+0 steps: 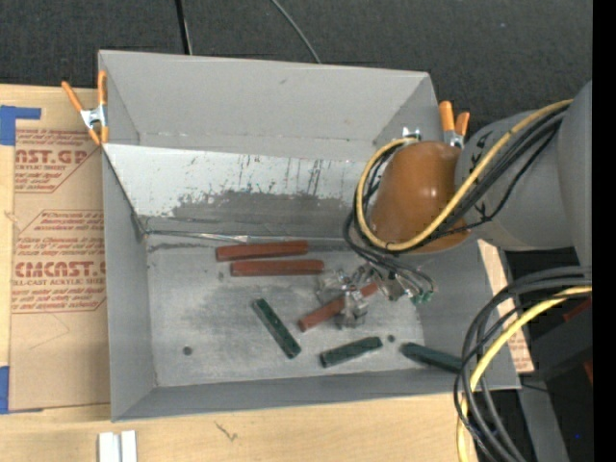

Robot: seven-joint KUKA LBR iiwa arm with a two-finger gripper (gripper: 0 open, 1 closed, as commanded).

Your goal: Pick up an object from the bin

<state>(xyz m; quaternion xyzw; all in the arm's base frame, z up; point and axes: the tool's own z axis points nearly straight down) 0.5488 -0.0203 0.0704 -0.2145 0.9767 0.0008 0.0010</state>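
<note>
Camera view, looking down into the bin (125, 287), a grey metal trough with sloped walls and a scuffed floor. My arm (539, 181) enters from the right. Its orange wrist cover (414, 195), looped by yellow-and-black cables (369, 176), hangs over the right half of the floor.

Below the cover I see the gripper (352, 296), set low over the floor, right of centre. Its metal parts meet the upper right end of a short red-brown bar (318, 319). This bar lies tilted on the floor, with its lower end pointing left. I cannot tell whether the gripper is spread or closed on the bar, because the metal parts overlap there and hide the bar's end.

Left of the gripper, toward the back wall, lie two long red-brown bars, an upper bar (262, 251) and a lower bar (276, 269). They are nearly level, roughly parallel and just apart.

Three dark green bars lie nearer the front wall:
- A tilted green bar (276, 327) lies left of the short red-brown bar, near it but not touching.
- A second green bar (350, 351) lies just below the short bar's lower end.
- A third green bar (433, 357) lies by the right wall, at the front corner.
</note>
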